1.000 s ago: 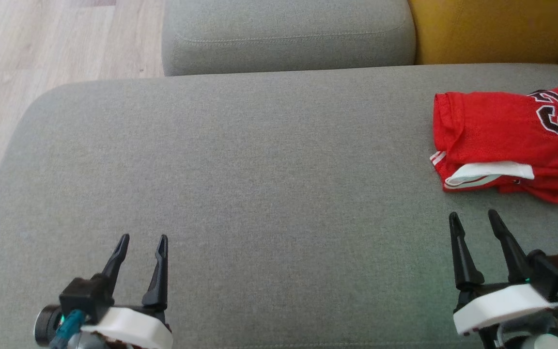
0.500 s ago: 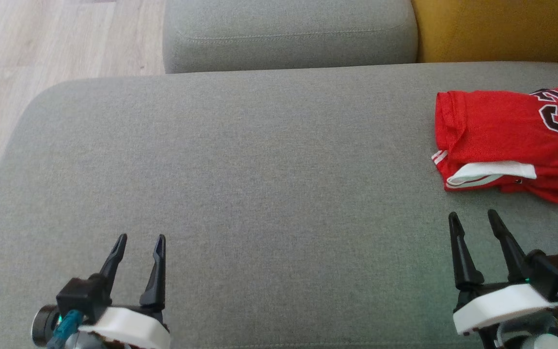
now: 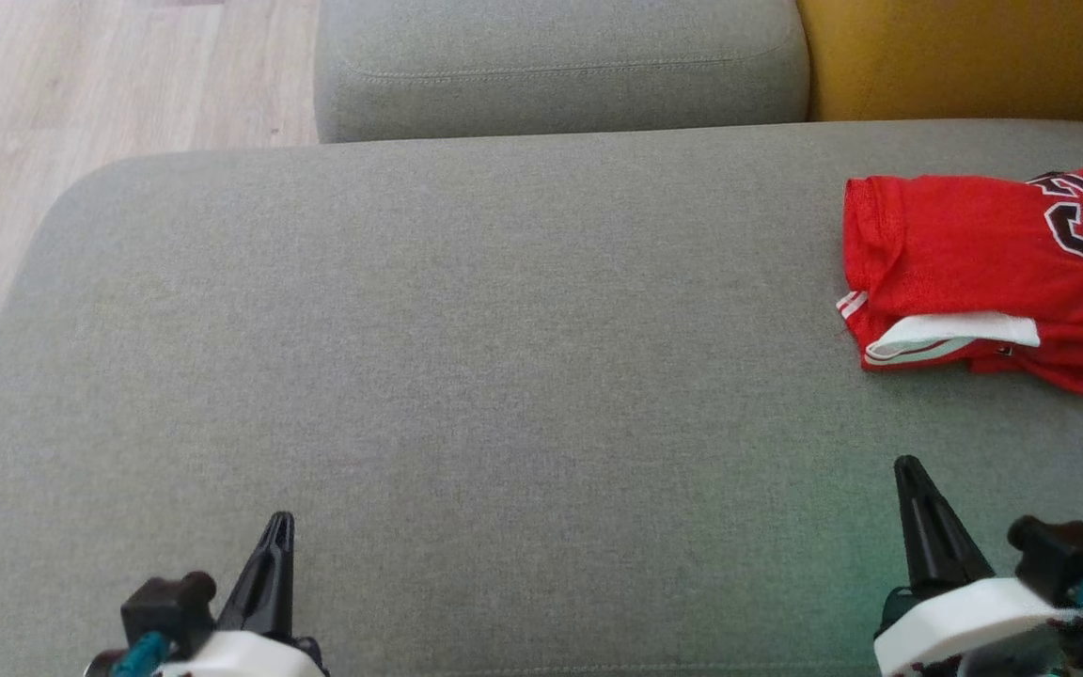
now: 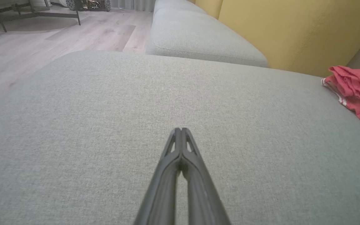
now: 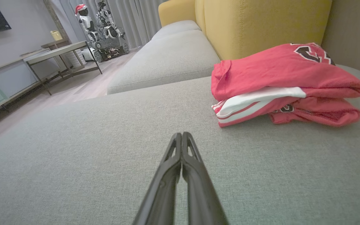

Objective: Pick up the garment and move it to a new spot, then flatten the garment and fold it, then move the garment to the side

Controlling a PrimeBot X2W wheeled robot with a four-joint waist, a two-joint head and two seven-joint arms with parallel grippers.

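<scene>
left gripper (image 3: 280, 520): fingers closed, meeting at the tips with a narrow gap toward the base, with nothing held between them. it sits at the lower left of the head view, over bare fabric of the grey seat cushion (image 3: 504, 329), tips pointing up that view.

right gripper (image 3: 907, 464): fingers likewise fully closed, tips meeting, nothing held. it sits at the lower right of the head view, over the same cushion.

red garment (image 3: 974, 254): lies folded in a compact stack at the far right of the seat cushion. a white striped band shows along its near edge, and dark lettering shows at its far right corner. it lies ahead of the right gripper, apart from it, and well apart from the left gripper.

surroundings: yellow backrest (image 3: 955, 56) stands beyond the garment, near it. second grey cushion (image 3: 551, 66) adjoins the far edge of the seat. pale wood floor (image 3: 81, 85) shows at the upper left.
</scene>
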